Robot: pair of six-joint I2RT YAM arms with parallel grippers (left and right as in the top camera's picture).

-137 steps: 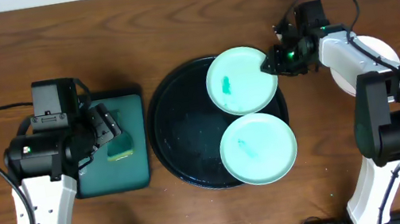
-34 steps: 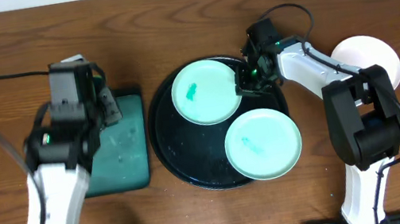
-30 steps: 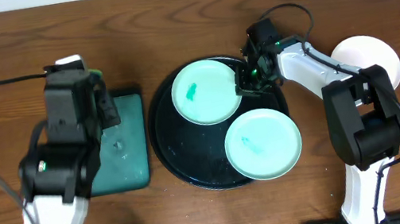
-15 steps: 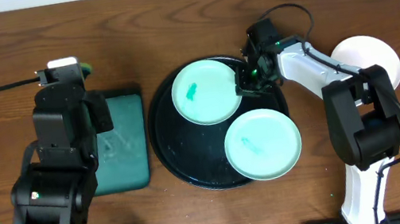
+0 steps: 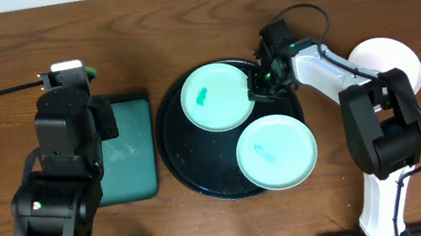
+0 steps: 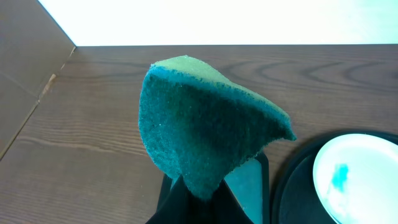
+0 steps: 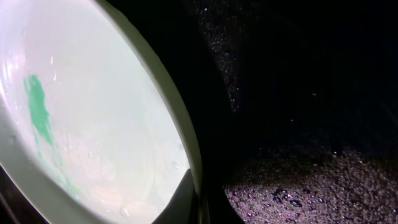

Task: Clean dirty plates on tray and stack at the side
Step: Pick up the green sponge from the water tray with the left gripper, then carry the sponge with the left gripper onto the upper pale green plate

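Currently clamping green sponge [image 6: 205, 137] in left hand [image 6: 191, 202], pinching rim of mint plate [image 5: 216, 98] in right hand [image 5: 261, 86].

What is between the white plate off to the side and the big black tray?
In the overhead view, only bare wooden table separates the white plate from the tray. The right arm stretches above that gap.

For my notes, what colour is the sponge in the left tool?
Sponge is dark green, yellowish back; left wrist view.
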